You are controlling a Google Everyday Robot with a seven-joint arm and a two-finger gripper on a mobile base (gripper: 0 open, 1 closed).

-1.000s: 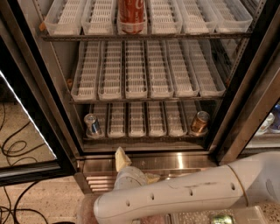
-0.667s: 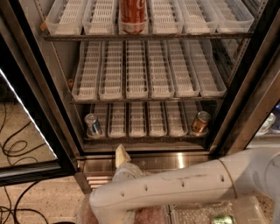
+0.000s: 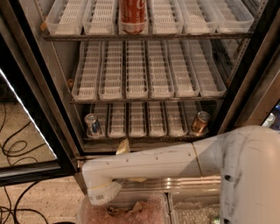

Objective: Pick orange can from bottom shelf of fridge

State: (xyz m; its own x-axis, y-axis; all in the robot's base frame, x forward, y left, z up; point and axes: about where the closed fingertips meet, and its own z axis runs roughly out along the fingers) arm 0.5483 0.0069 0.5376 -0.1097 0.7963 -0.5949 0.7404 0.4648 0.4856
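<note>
The orange can [image 3: 200, 123] stands upright at the right end of the bottom shelf [image 3: 138, 120] of the fridge [image 3: 39, 87], roughly 4 o'clock from the middle of the view and close to the right door frame. A blue-and-silver can [image 3: 92, 125] sits at the opposite end, at 8 o'clock, and a red cola can [image 3: 132, 13] is up at 12 o'clock. The gripper [image 3: 123, 148] pokes up just below the shelf's front edge, with the can between 2 and 3 o'clock from it and well apart; whether it is open or closed I cannot tell. The white arm [image 3: 153, 162] crosses the lower view. The can is likely light, rigid but dentable, with a smooth, slippery wall, so a moderate squeeze across its mid-body looks the safest hold, clear of the rim
</note>
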